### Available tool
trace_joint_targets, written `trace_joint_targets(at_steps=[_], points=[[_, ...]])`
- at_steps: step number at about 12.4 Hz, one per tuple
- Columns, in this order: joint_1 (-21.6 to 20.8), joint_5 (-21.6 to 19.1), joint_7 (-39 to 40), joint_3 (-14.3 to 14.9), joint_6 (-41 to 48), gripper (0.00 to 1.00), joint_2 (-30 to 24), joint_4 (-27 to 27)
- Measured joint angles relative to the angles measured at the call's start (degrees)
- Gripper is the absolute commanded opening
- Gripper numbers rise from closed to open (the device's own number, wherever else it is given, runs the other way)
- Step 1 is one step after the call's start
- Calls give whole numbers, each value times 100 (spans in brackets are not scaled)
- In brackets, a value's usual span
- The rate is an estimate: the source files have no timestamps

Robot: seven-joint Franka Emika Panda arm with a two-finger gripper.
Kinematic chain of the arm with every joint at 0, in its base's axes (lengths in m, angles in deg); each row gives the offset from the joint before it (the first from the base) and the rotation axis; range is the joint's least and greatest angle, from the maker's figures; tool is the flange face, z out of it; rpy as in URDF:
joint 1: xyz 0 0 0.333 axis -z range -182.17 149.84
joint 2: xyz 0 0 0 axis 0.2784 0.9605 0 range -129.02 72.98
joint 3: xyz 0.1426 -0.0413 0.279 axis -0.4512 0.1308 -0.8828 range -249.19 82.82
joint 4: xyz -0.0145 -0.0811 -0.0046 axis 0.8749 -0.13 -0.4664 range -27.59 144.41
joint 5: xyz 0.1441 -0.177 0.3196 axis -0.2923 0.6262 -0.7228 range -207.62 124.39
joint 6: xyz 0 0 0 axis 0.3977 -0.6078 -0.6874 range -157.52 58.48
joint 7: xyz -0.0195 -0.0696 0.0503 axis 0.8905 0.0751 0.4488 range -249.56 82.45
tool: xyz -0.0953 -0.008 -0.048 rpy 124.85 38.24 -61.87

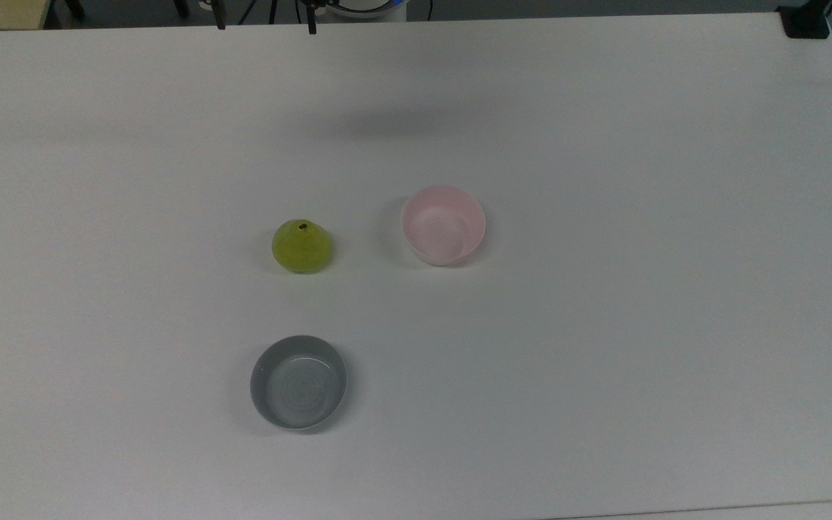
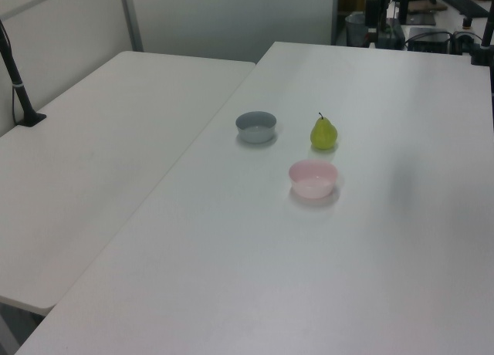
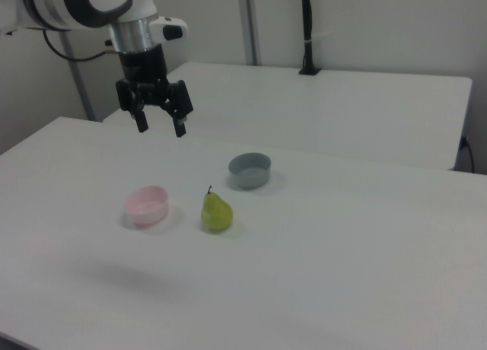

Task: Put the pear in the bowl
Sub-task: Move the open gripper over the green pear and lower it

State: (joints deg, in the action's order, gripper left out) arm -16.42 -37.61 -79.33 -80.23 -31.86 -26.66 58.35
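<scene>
Currently your hand [image 3: 160, 125] hangs open and empty above the worktop [image 3: 342, 251]; the pear [image 3: 216, 211] stands upright beside the pink bowl [image 3: 147, 205]. It's probably light, smooth, slippery: grip its wide belly.

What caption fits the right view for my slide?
Franka gripper, jaws open, hangs above the white table holding an upright pear, pink bowl and grey bowl.

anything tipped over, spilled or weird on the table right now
Nothing stands out. The pear stands upright, stem up, on the table, apart from both bowls. The pink bowl and grey bowl sit level and empty. The gripper hangs open above.
</scene>
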Motion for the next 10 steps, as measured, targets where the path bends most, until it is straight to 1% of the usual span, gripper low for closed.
trace_joint_targets(at_steps=[2,5,10], points=[[29,2,15,29,0,100,-6,-13],[233,1,254,59,0,100,-61,-52],[242,1,275,60,-22,100,-52,-52]])
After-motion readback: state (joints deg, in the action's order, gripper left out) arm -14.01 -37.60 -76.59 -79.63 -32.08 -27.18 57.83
